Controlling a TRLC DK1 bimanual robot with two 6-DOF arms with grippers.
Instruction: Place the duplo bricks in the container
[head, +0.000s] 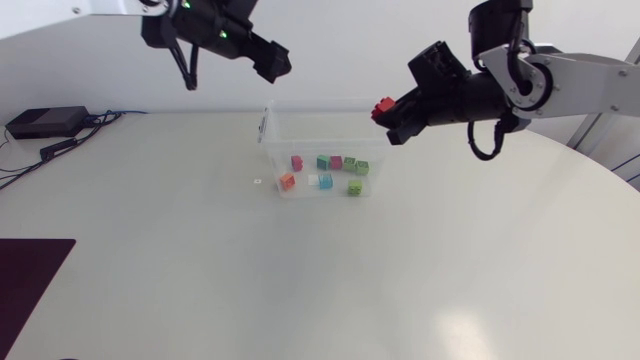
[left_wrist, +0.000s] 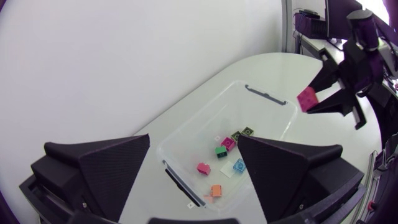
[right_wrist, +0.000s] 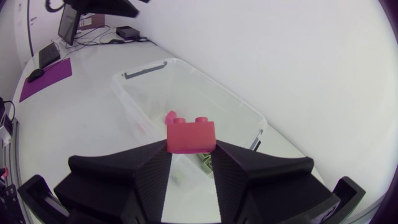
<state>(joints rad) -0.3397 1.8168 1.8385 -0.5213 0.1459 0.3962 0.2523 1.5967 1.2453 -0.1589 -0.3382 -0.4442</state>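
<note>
Red brick (right_wrist: 191, 135) pinched in the right tool (head: 392, 118) above the bin (head: 268, 128) seems the last; other bricks (head: 325, 165) lie inside, left tool (left_wrist: 194, 143) wide.

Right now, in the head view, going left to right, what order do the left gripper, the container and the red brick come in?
left gripper → container → red brick, held in the right gripper

This is looking like a robot lab. A silver-grey robot arm with black joints (head: 588, 80) and a second arm like it (head: 60, 20) are hanging over a big round white table (head: 300, 285). A flat black box (head: 45, 122) with thin black cables (head: 22, 165) is sitting at its edge, and a clear plastic tub (head: 266, 128) is standing in the middle.
</note>
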